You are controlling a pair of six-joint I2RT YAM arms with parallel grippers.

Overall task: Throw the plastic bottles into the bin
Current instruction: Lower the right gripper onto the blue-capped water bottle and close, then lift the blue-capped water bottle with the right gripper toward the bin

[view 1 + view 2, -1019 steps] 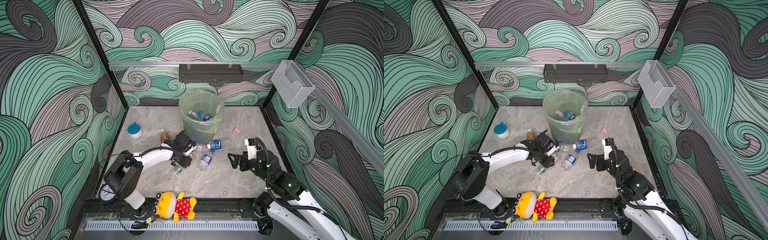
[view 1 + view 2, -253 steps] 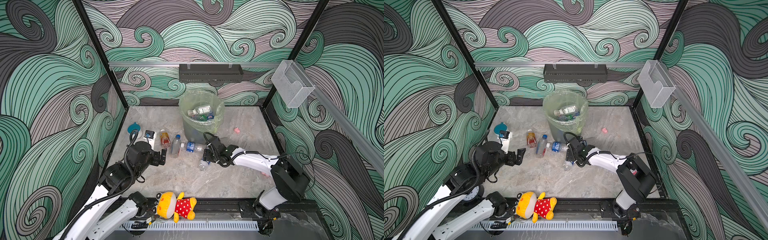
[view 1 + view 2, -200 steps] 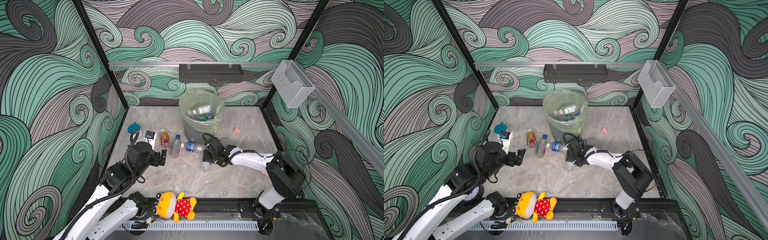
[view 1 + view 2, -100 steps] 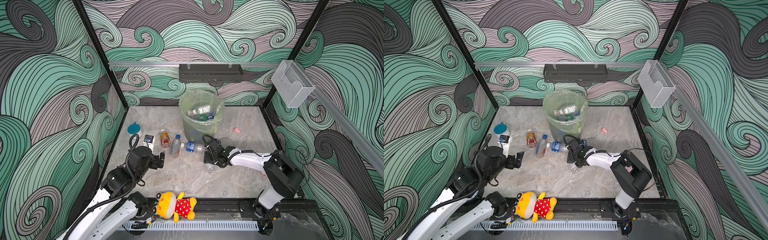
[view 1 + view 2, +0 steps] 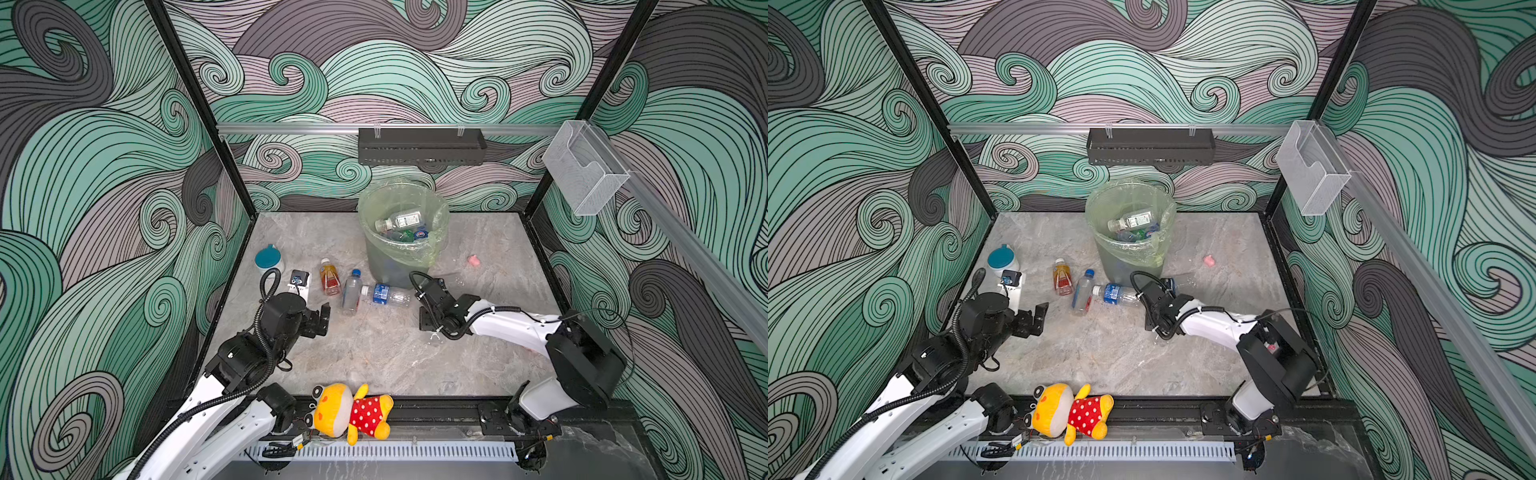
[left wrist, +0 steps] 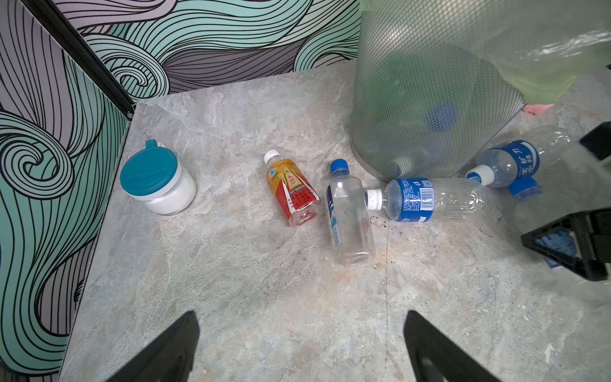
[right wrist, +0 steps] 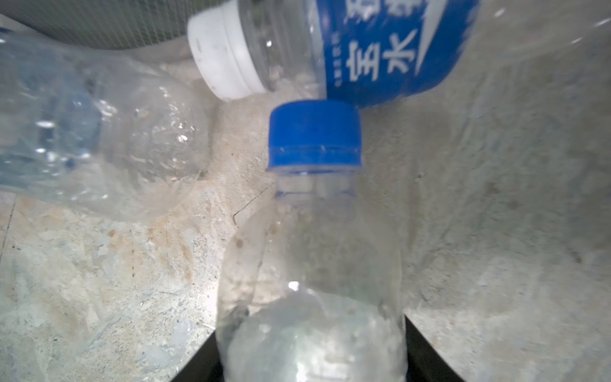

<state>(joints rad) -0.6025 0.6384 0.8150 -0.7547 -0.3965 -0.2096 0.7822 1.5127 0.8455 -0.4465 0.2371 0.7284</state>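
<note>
Gripping a blue-capped bottle (image 7: 310, 258) low by the bin (image 5: 388, 268) — several bottles in, five to go.
My right end effector (image 7: 310, 370) has its jaws pressed on both sides of the clear body, not yet lifted as far as I can tell; its cap nearly touches a blue-label bottle (image 7: 386, 49) at the foot of the bin. Further out on the worktop (image 5: 374, 353) lie a second blue-label bottle (image 6: 420, 200), a square clear bottle (image 6: 348, 215) and an orange-red bottle (image 6: 292, 190). Bin already holds several, so my guess is more done than left. My left end effector (image 6: 301, 347) hangs wide open, empty.
</note>
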